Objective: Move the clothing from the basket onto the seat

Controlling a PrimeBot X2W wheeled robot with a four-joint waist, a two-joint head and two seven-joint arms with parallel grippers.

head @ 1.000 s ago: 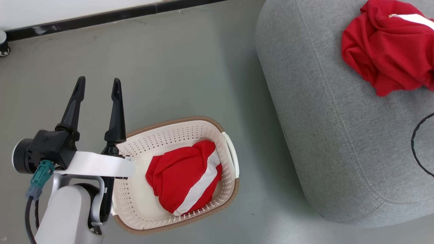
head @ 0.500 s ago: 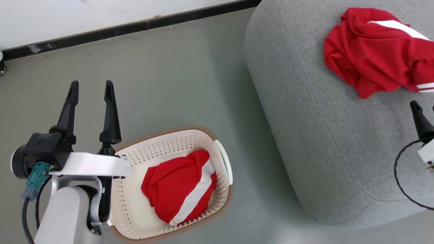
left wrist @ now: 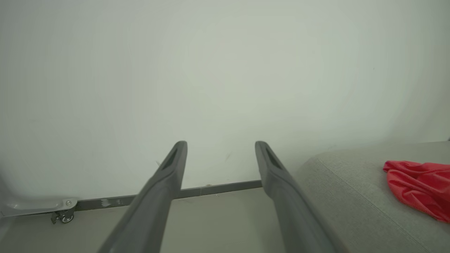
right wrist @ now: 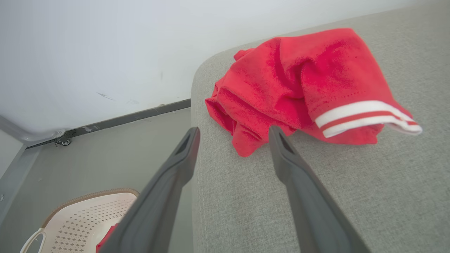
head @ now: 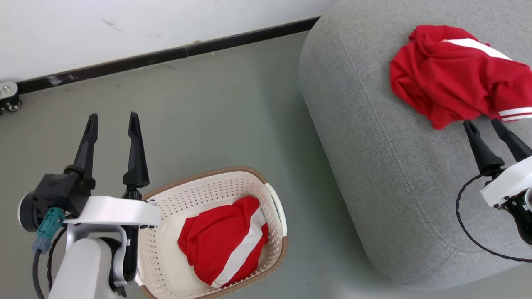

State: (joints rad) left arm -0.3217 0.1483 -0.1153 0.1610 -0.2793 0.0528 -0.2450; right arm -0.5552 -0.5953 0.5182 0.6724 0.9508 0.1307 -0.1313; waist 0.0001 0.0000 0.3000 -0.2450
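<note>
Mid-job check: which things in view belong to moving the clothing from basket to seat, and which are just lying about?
Part of the job:
basket
red-and-white garment inside it
seat
red garment already lying on the seat

Just lying about:
caster wheel by the wall
dark baseboard

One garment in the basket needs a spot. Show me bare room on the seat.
Free: on the seat, the grey stretch between its left edge and the red garment. Crowded: far right, where the right tool points at that garment.
</note>
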